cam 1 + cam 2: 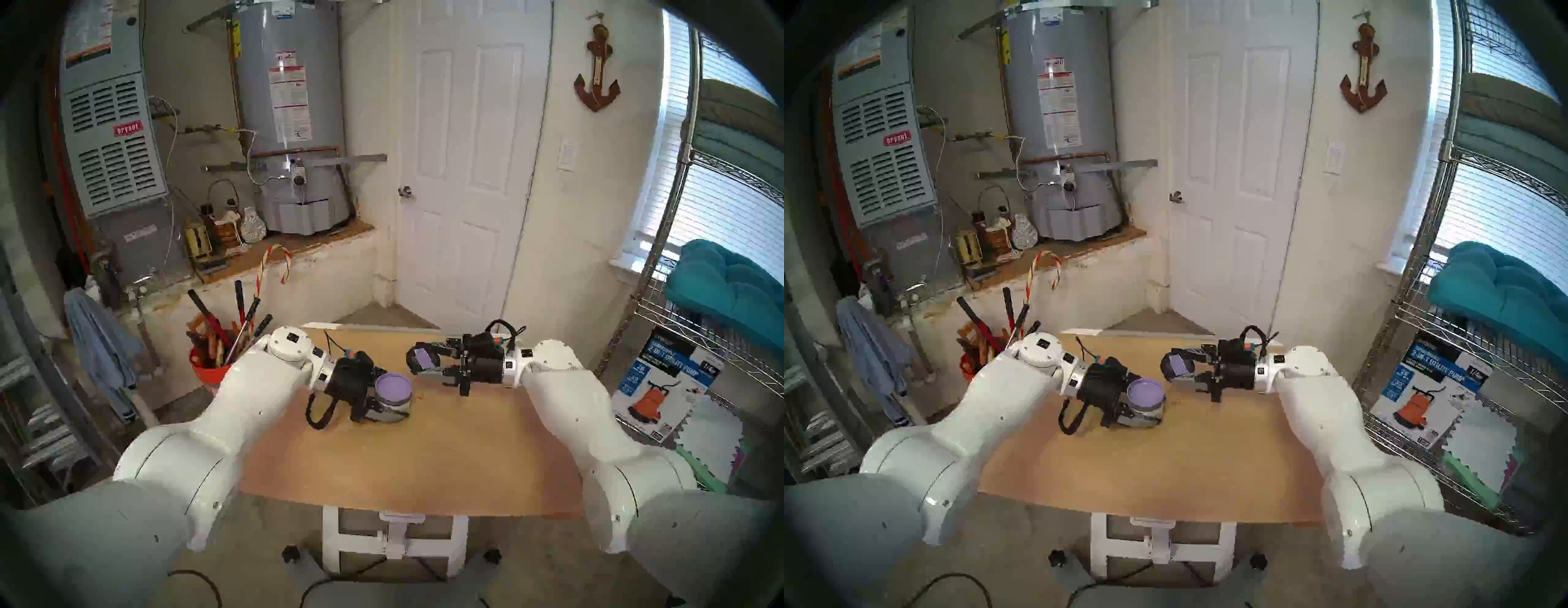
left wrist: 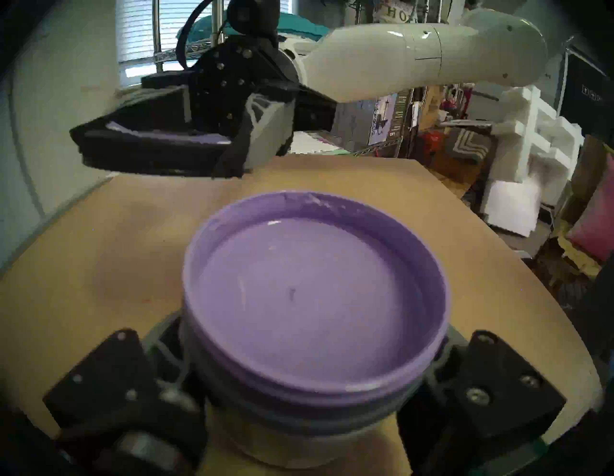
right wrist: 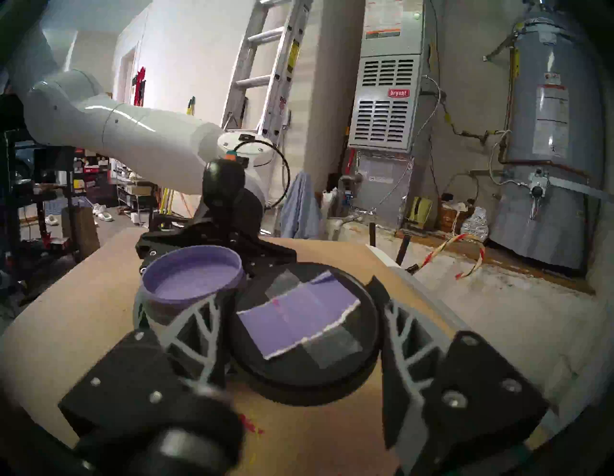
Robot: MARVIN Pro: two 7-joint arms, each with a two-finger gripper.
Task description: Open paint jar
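Lilac paint exposed: paint jar (image 1: 393,398) open, clamped between left gripper (image 2: 315,392) fingers; black lid (image 3: 307,332) pinched in right gripper (image 3: 299,335), apparently airborne. Only set-down remains.

Head pair: I look down from above the near edge of the desk (image 1: 407,463), facing the white door (image 1: 471,161); both eyes share nearly one picture, my arms entering from each side. Left wrist camera sits very close over the paint jar (image 2: 315,299), facing across it toward my right end effector (image 2: 159,139) and the window side. Right wrist camera looks the opposite way, the lid (image 3: 305,329) close below, the jar just beyond.
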